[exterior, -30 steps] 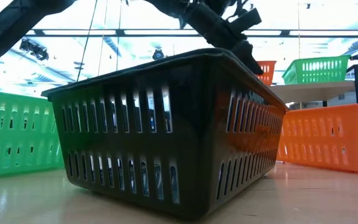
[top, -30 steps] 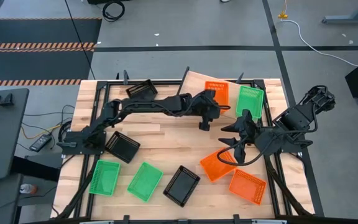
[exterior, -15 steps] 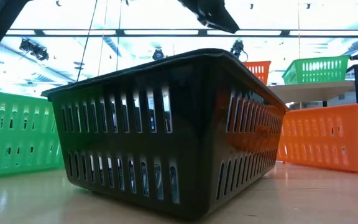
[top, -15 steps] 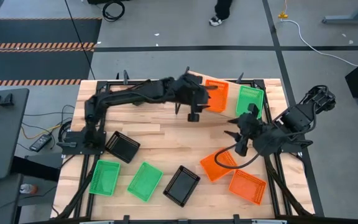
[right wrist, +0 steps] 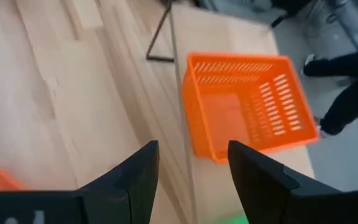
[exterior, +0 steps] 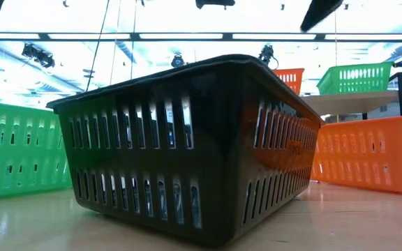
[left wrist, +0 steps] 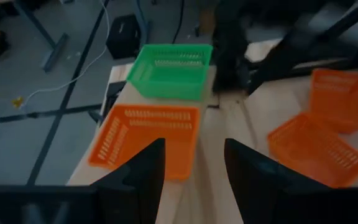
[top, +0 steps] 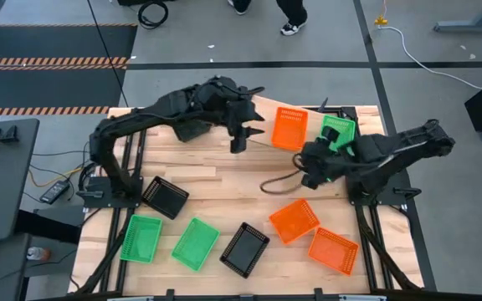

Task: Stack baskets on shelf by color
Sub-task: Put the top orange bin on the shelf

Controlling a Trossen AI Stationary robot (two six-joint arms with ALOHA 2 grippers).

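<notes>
Left hand [top: 239, 139] risen off the shelf [top: 262, 109], both hands part open and empty, no writing seemingly legible

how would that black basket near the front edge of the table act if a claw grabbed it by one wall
The black basket looks thin, slotted plastic, so probably light for its size. Its walls are mostly slits, so a one-wall grab may flex it somewhat. It sits empty and low with a wide base, so tipping seems unlikely; sliding on the smooth wooden tabletop seems likelier.

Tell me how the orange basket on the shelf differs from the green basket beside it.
The orange basket is orange, the green basket green. The orange one lies in full view; the right arm partly covers the green one. Both sit open side up on the shelf, alike in shape and mesh.
</notes>
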